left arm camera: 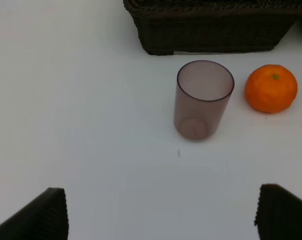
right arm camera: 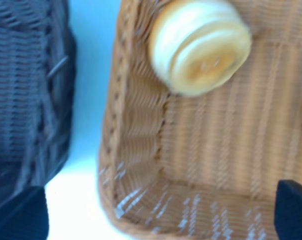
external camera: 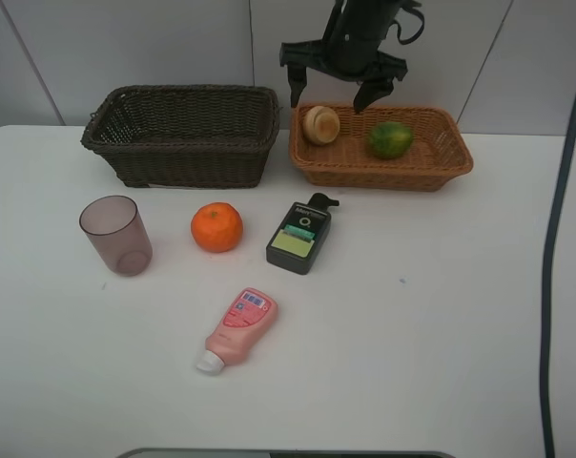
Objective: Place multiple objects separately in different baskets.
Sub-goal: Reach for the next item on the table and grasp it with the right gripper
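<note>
My right gripper point(external camera: 328, 98) hangs open over the back left corner of the light tan basket point(external camera: 431, 167), empty. Just below it in that basket lies a pale round bread roll point(external camera: 320, 124) point(right arm camera: 200, 46), blurred in the right wrist view, and a green lime-like fruit point(external camera: 389, 139) lies to its right. The dark brown basket point(external camera: 183, 134) stands to the left. On the table in front are a purple cup point(external camera: 116, 235) point(left arm camera: 203, 99), an orange point(external camera: 216, 227) point(left arm camera: 270, 88), a dark bottle point(external camera: 301, 237) and a pink tube point(external camera: 238, 327). My left gripper point(left arm camera: 161, 215) is open, short of the cup.
White table point(external camera: 441, 315) with a wall close behind the baskets. A grey cable point(external camera: 555, 248) runs down the right side. The dark basket's wall point(left arm camera: 211, 30) stands just behind the cup and orange. The two baskets sit nearly side by side, a narrow gap between them.
</note>
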`<state>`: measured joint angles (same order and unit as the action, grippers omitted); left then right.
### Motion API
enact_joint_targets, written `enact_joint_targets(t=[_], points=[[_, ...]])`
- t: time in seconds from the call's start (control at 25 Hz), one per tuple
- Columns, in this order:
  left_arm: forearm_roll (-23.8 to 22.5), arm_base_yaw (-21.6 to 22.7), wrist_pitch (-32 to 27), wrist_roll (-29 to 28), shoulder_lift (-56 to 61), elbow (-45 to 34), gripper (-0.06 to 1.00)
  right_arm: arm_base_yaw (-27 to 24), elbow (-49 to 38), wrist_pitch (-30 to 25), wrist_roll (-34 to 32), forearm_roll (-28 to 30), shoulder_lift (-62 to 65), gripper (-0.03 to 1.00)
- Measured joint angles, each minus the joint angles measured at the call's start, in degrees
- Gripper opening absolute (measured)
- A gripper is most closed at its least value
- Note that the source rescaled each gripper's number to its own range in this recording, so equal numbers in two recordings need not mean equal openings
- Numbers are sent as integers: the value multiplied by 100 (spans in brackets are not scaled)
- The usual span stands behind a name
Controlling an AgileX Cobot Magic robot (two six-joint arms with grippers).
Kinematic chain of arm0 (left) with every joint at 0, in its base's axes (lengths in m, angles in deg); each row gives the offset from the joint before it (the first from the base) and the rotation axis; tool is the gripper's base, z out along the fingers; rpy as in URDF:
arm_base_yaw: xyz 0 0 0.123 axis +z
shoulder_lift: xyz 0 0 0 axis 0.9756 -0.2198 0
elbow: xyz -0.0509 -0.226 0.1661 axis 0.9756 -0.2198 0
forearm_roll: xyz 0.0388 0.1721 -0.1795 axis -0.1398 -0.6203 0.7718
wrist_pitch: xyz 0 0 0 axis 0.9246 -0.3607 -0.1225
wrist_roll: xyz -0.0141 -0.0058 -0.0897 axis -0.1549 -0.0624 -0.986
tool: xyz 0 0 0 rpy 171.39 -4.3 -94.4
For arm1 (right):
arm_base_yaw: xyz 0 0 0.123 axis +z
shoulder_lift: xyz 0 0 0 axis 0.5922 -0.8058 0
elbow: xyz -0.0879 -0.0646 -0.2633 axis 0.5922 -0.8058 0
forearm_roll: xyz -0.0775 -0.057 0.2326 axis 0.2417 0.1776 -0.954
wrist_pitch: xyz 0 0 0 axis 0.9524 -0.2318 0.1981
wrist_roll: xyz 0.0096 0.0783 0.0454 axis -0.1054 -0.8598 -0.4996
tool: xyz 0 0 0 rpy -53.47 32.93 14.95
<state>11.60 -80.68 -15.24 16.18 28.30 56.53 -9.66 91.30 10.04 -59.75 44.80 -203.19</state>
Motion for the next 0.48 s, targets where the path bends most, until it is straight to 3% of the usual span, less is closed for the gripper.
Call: enact_joint_targets(t=[0.48], points=[[0, 0, 0, 0, 0, 0, 96, 903, -1184, -48, -1859, 627, 465, 100]])
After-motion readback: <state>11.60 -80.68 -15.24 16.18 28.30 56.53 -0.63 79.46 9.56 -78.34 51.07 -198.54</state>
